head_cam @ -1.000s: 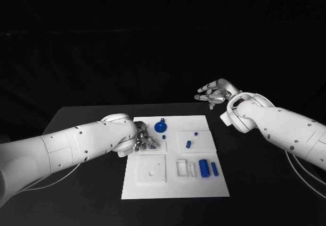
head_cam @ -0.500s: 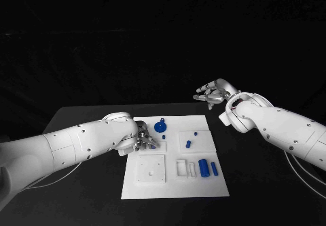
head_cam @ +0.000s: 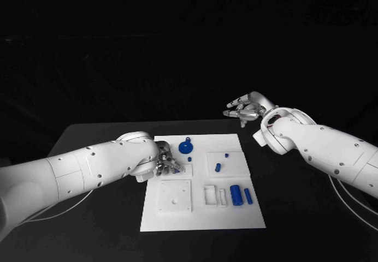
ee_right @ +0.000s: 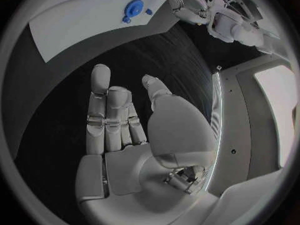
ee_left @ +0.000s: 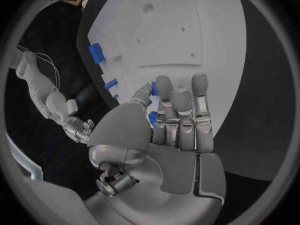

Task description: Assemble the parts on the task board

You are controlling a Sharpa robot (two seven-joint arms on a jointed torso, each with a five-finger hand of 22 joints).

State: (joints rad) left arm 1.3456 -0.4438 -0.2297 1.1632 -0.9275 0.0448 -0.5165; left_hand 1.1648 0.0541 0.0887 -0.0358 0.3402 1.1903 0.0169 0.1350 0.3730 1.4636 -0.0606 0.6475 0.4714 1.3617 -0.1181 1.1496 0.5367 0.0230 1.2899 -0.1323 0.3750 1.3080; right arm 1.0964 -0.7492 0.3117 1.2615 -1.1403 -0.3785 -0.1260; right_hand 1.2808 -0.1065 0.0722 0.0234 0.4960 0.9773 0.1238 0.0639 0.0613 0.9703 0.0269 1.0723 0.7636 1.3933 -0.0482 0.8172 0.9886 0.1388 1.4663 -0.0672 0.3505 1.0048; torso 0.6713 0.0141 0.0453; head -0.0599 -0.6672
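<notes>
Left hand (head_cam: 163, 164) on the board (head_cam: 236, 218)
Fingers look pinched on a blue part (ee_left: 152, 118), probably; we'd seat it straight. Right hand (head_cam: 246, 109) idle, fingers loosely apart.

No legible text, label, brand, number or sign appears on any surface. The task board (head_cam: 203, 218) carries no readable markings in the head view or in either wrist view. The blue parts (head_cam: 236, 195) and the white arm housings likewise bear no readable characters.
</notes>
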